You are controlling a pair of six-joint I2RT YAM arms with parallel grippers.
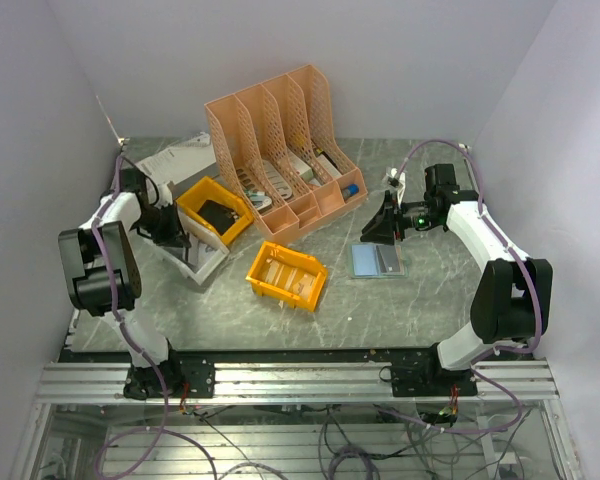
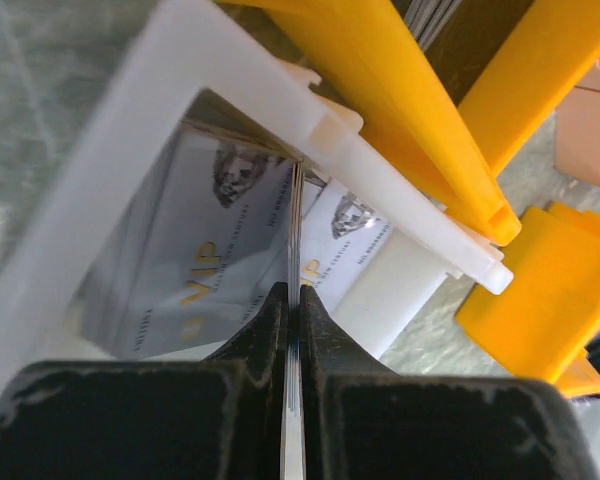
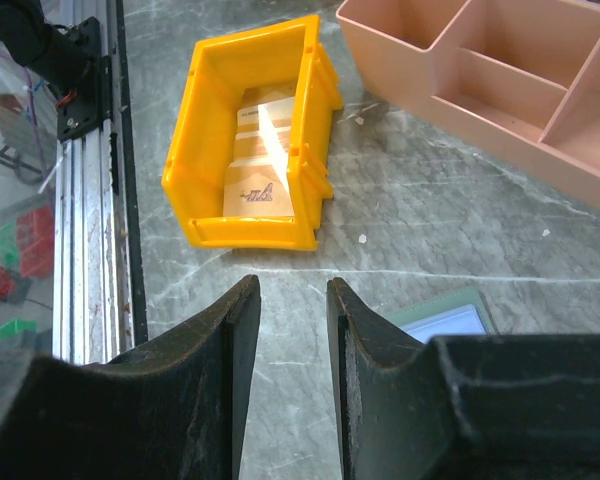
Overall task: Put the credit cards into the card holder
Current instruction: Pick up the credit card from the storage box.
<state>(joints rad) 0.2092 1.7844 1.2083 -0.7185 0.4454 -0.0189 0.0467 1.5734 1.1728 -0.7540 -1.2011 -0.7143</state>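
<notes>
**Left gripper point(image 2: 293, 297) pinches credit cards point(image 2: 296, 220)**

The thin pale stack stands edge-on inside a white bin point(image 2: 120, 150) (more VIP-printed ones lie beneath). The right gripper point(image 3: 292, 300) hangs narrowly parted and empty. The card holder point(image 1: 377, 260) lies open on the table point(image 3: 430, 230) beside it.

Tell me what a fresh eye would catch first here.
The tall peach organizer at the back centre dominates the table, with a yellow bin in front of it. At left, the left gripper pinches credit cards edge-on over a white bin holding more of them. On the right, the card holder lies open, light blue, near the open right gripper.
</notes>
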